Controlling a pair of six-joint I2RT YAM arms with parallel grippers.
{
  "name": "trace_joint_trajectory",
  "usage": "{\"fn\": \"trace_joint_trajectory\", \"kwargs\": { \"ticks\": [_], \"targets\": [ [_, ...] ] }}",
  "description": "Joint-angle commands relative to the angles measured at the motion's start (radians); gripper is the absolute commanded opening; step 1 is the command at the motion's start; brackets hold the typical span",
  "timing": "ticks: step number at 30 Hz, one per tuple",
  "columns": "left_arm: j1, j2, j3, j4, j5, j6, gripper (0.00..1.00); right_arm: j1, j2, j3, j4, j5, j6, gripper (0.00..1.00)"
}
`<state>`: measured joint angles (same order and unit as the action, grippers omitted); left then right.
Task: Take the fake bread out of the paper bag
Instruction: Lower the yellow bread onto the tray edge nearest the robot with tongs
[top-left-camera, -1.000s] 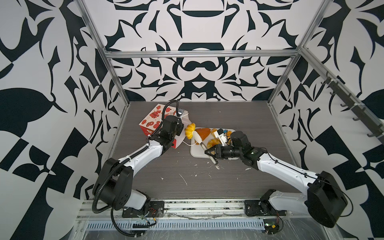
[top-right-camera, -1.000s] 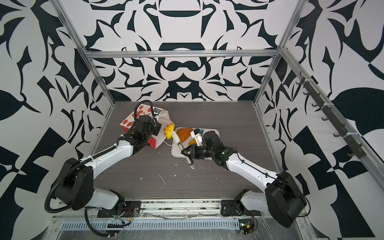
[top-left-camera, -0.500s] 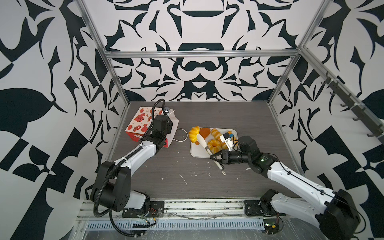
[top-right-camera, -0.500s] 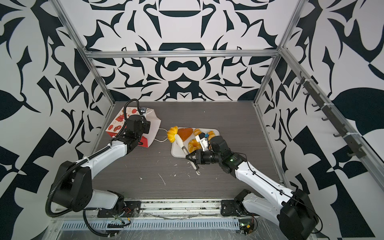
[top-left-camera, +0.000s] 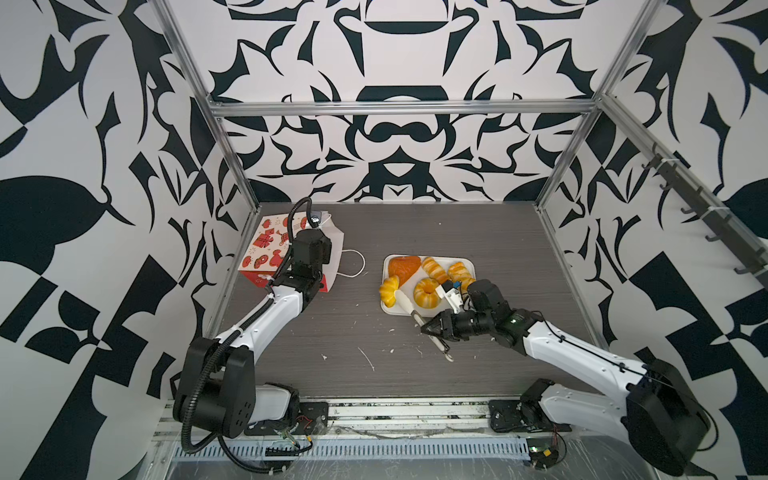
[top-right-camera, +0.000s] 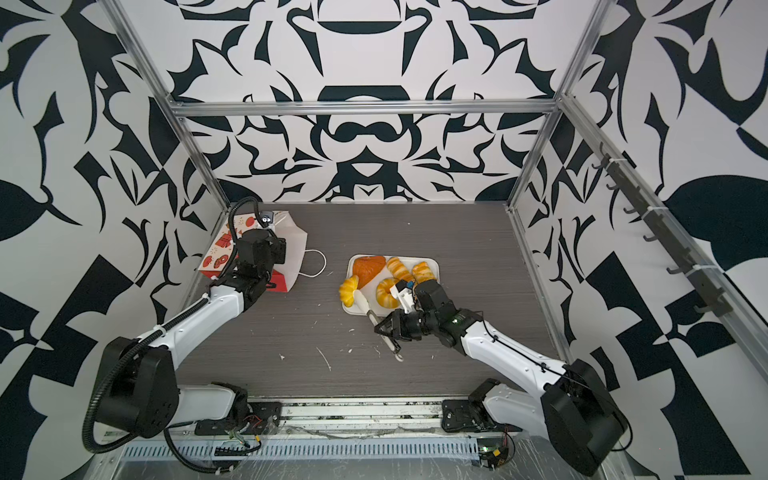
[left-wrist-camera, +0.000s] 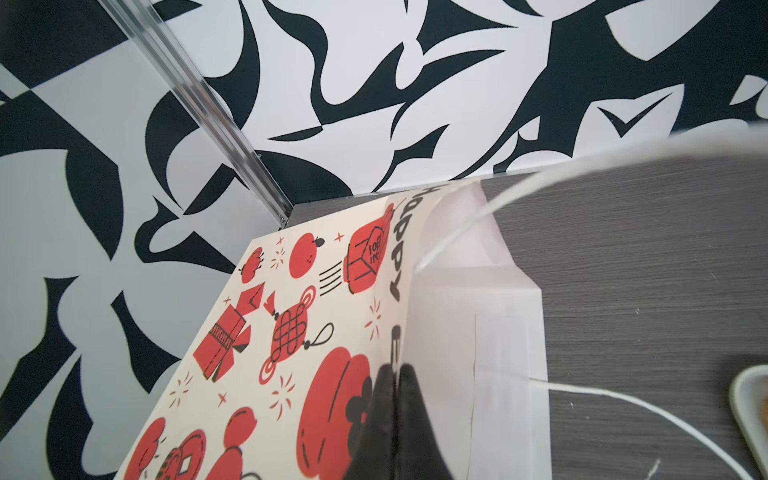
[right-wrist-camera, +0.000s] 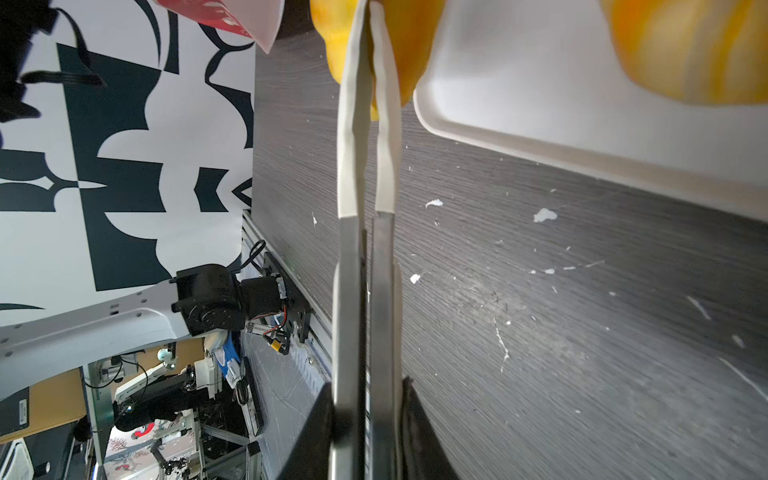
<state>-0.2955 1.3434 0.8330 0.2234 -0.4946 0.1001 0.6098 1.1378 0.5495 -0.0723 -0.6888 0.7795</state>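
Dragged away since a second ago: the paper bag (top-left-camera: 266, 249) has gone from beside the white tray (top-left-camera: 390, 309) to the table's upper-left corner in both top views, and my right arm has pulled back toward frame bottom. All five pieces of fake bread (top-left-camera: 426, 293) sit on the tray at centre, one striped roll (top-left-camera: 389, 289) overhanging its left rim. Left wrist: left gripper (left-wrist-camera: 395, 374) clamped on the bag's rim, bottom centre. Right wrist: right gripper (right-wrist-camera: 368, 432) squeezed on metal tongs (right-wrist-camera: 361, 291), white tips against that roll; whether they pinch it, can't tell. Risk, I judge: withdrawing the tongs drags the roll off the rim.
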Motion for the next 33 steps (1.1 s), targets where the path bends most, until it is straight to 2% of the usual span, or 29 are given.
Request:
{"fn": "trace_joint_trajectory", "kwargs": {
  "ticks": [1, 18, 22, 26, 33],
  "targets": [
    [0.005, -0.020, -0.027, 0.031, -0.002, -0.021, 0.00, -0.007, -0.004, 0.004, 0.071, -0.032, -0.023, 0.07],
    [0.006, 0.009, -0.029, 0.047, 0.028, -0.029, 0.00, -0.089, 0.009, 0.009, -0.174, 0.004, -0.119, 0.09],
    [0.006, 0.011, -0.032, 0.049, 0.030, -0.031, 0.00, -0.094, -0.001, 0.021, -0.236, -0.004, -0.148, 0.15],
    [0.006, 0.015, -0.032, 0.051, 0.031, -0.035, 0.00, -0.095, -0.023, 0.036, -0.294, -0.014, -0.175, 0.25],
    [0.006, 0.019, -0.033, 0.055, 0.037, -0.042, 0.00, -0.100, -0.096, 0.050, -0.369, -0.002, -0.197, 0.33]
  ]
}}
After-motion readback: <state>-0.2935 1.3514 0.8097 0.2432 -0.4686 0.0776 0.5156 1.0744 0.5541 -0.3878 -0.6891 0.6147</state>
